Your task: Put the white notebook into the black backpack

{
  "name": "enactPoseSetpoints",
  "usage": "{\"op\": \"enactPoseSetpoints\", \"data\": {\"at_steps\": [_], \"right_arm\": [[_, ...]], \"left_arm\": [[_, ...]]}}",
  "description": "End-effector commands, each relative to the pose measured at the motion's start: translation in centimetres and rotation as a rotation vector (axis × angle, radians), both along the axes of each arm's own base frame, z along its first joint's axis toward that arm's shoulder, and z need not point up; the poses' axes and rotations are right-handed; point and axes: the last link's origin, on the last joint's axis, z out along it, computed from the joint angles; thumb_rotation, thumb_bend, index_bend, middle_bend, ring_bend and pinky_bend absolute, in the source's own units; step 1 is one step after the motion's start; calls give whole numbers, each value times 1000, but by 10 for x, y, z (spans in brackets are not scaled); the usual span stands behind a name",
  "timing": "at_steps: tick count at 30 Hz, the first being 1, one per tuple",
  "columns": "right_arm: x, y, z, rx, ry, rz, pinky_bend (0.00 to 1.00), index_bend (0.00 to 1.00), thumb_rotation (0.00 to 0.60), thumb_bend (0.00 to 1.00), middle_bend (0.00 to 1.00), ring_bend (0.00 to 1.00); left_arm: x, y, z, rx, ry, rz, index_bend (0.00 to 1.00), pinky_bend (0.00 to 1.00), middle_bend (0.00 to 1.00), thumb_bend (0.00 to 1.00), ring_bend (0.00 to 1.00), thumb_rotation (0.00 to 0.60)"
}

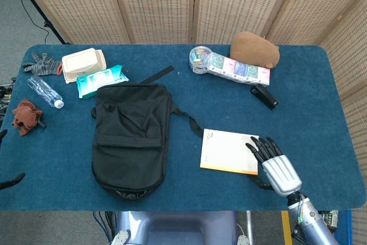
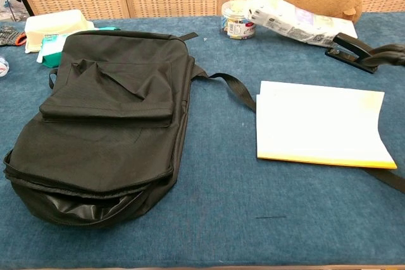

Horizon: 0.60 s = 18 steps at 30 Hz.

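Note:
The white notebook (image 1: 228, 151) (image 2: 316, 121) lies flat on the blue table, right of the black backpack (image 1: 131, 136) (image 2: 107, 124). The backpack lies flat, and its near end gapes a little along the zip. My right hand (image 1: 274, 166) is at the notebook's near right corner, fingers spread and holding nothing. Its dark fingertips (image 2: 387, 55) enter the chest view from the right, above the notebook's far corner. Whether they touch the notebook I cannot tell. Of my left hand (image 1: 10, 182) only two dark tips show, far apart at the left edge.
A black stapler (image 1: 264, 96) (image 2: 354, 52), a brown plush (image 1: 255, 49), a flat packet (image 1: 238, 69) and a round tub (image 1: 199, 58) sit at the back right. A wipes pack (image 1: 100, 80), box (image 1: 84, 64), bottle (image 1: 45, 91) and brown cloth (image 1: 26, 116) lie left. A backpack strap (image 1: 257, 180) runs under the notebook.

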Motion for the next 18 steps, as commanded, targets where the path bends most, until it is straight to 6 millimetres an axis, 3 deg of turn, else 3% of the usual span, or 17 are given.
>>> {"op": "enactPoseSetpoints", "data": {"at_steps": [1,9,18], "right_arm": [[11,-4,-9,16,-5,26,0,46,600,0,0,0],[43,-24,-52,88,64,107,0,60,600,0,0,0],[41,-33,-76,92,149,115,0,78,600,0,19,0]], "left_arm": [[0,0,0,0,0,2,0,0,0,0,0,600],[-3,0,2,-5,-16,10,0,0,0,0,0,600],[-4,1,5,-5,-29,12,0,0,0,0,0,600]]}}
